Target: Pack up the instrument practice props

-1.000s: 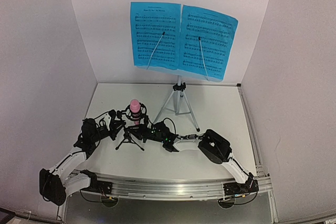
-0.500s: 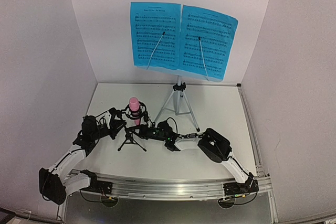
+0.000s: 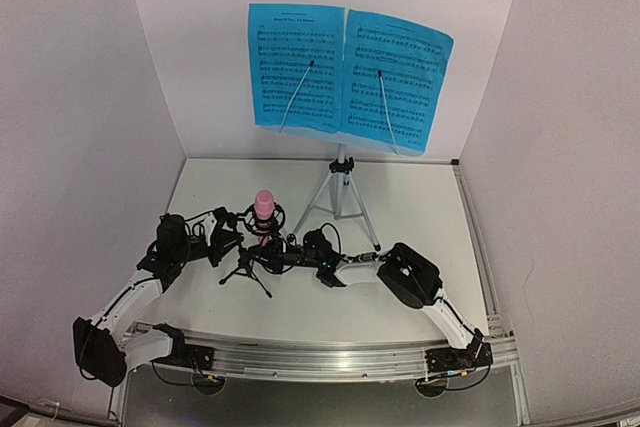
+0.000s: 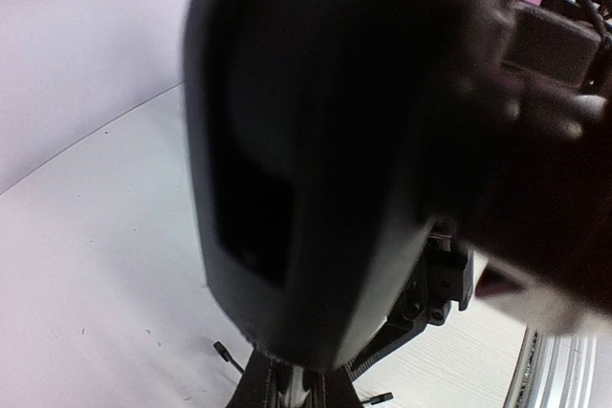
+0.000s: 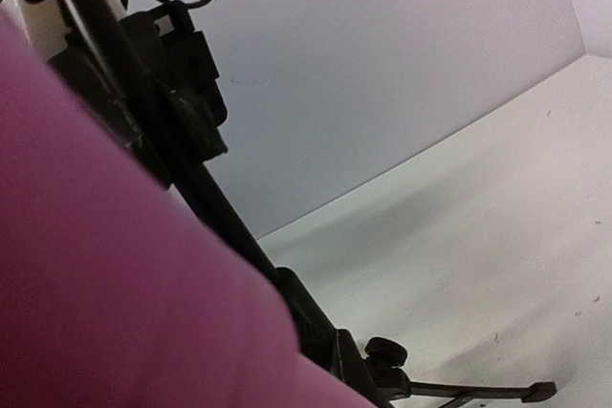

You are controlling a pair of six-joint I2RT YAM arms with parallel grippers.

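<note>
The pink stick microphone [image 3: 264,205] sits in the small black tripod mic stand [image 3: 247,273], near left on the tabletop [image 3: 420,207]. The left fingers [image 3: 232,243] and right fingers [image 3: 275,255] flank it. Two blue music sheets [image 3: 296,67] rest on the far silver-tripod stand [image 3: 340,199].

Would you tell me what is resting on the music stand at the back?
Two blue music sheets side by side, each under a thin retaining arm. They cover the desk behind them; only the silver tripod shows below.
</note>
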